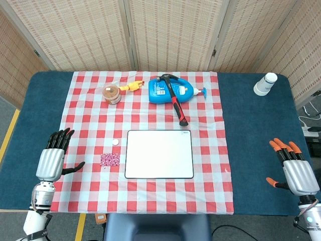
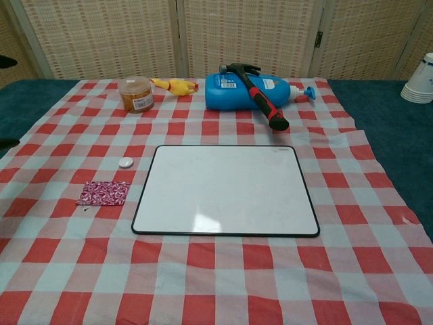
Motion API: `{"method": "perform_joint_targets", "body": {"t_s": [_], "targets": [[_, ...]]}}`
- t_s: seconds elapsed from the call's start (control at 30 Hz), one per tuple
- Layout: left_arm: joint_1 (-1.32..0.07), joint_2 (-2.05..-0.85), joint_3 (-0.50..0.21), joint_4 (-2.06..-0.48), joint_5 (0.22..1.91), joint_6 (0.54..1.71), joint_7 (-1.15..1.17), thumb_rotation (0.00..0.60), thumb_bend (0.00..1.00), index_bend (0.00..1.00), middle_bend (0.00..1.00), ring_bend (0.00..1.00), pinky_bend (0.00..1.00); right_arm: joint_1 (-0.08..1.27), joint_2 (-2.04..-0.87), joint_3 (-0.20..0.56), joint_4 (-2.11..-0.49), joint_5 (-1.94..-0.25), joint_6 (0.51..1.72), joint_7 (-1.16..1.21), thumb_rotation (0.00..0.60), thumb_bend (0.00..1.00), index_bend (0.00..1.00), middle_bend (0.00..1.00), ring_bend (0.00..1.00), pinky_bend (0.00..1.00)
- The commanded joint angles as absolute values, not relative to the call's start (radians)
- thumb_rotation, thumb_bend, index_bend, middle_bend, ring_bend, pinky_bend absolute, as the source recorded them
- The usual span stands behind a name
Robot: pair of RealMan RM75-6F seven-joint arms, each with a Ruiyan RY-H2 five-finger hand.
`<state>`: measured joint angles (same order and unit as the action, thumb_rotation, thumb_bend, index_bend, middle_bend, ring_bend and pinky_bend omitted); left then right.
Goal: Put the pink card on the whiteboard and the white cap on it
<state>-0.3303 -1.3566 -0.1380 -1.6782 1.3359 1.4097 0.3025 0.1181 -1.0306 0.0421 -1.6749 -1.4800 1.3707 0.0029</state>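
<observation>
Nothing moved yet, both task items lie loose on the checked cloth (image 1: 150, 196) that covers the middle of the table (image 1: 251, 150). Whiteboard (image 1: 159, 154) lies flat and bare at the cloth's centre, toward its near edge. Pink card (image 1: 110, 159) lies flat just beside the board's left edge, near but not touching. White cap (image 1: 116, 142) sits just behind the card, also off the board's left edge, so both pieces fall on the left hand's side.

Left hand (image 1: 52, 159) hovers at the cloth's left edge, fingers spread, thumb out toward the card, holding nothing; likely the one to reach, judging by position. Right hand (image 1: 295, 170) hangs over the table's right edge, fingers apart, empty, well apart from everything. The chest view probably catches only a dark tip of the left hand at its left border, too small to tell
</observation>
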Motion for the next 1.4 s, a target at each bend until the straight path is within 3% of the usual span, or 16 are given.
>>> {"method": "perform_joint_targets", "body": {"t_s": [0.03,0.07,0.13,0.17,0.23,0.33,0.53,0.73,1.07,1.4], "targets": [[-0.340,-1.362,-0.146,-1.670,1.346,1.410,0.321,0.569,0.22,0.00,0.37,0.49,0.71,0.120,-1.030,0.042,-1.673,-1.497,1.382,0.010,0.600,0.04,0.00,0.00,0.00,0.00],[-0.345,-1.356,-0.140,-1.680,1.341,1.389,0.326,0.600,0.23,0.02,0.57,0.67,0.86,0.119,-1.032,0.041,-1.672,-1.501,1.385,0.010,0.600,0.04,0.00,0.00,0.00,0.00],[-0.364,-1.314,-0.123,-1.732,1.308,1.303,0.330,0.600,0.23,0.09,0.82,0.89,0.99,0.120,-1.032,0.035,-1.671,-1.500,1.377,0.005,0.600,0.04,0.00,0.00,0.00,0.00],[-0.378,-1.284,-0.114,-1.765,1.281,1.247,0.335,0.600,0.23,0.17,0.90,0.95,1.00,0.121,-1.030,0.034,-1.673,-1.499,1.371,0.004,0.600,0.04,0.00,0.00,0.00,0.00],[-0.412,-1.220,-0.106,-1.838,1.224,1.135,0.333,0.600,0.24,0.22,0.96,0.99,1.00,0.124,-1.026,0.031,-1.677,-1.497,1.360,0.004,0.600,0.04,0.00,0.00,0.00,0.00],[-0.444,-1.201,-0.127,-1.897,1.178,1.100,0.353,0.600,0.24,0.23,0.99,1.00,1.00,0.128,-1.024,0.030,-1.678,-1.496,1.353,0.005,0.600,0.04,0.00,0.00,0.00,0.00],[-0.467,-1.307,-0.167,-1.955,1.065,1.210,0.519,0.600,0.24,0.29,1.00,1.00,1.00,0.138,-1.026,0.029,-1.681,-1.477,1.325,-0.011,0.600,0.04,0.00,0.00,0.00,0.00],[-0.512,-1.434,-0.207,-1.900,0.918,1.295,0.662,0.600,0.24,0.28,1.00,1.00,1.00,0.138,-1.031,0.030,-1.684,-1.474,1.328,-0.019,0.600,0.04,0.00,0.00,0.00,0.00],[-0.554,-1.559,-0.200,-1.833,0.865,1.368,0.779,0.600,0.24,0.26,1.00,1.00,1.00,0.140,-1.032,0.033,-1.681,-1.466,1.328,-0.019,0.600,0.04,0.00,0.00,0.00,0.00],[-0.574,-1.610,-0.187,-1.777,0.833,1.323,0.753,0.600,0.24,0.26,1.00,1.00,1.00,0.141,-1.028,0.033,-1.678,-1.461,1.325,-0.011,0.600,0.04,0.00,0.00,0.00,0.00]]}}
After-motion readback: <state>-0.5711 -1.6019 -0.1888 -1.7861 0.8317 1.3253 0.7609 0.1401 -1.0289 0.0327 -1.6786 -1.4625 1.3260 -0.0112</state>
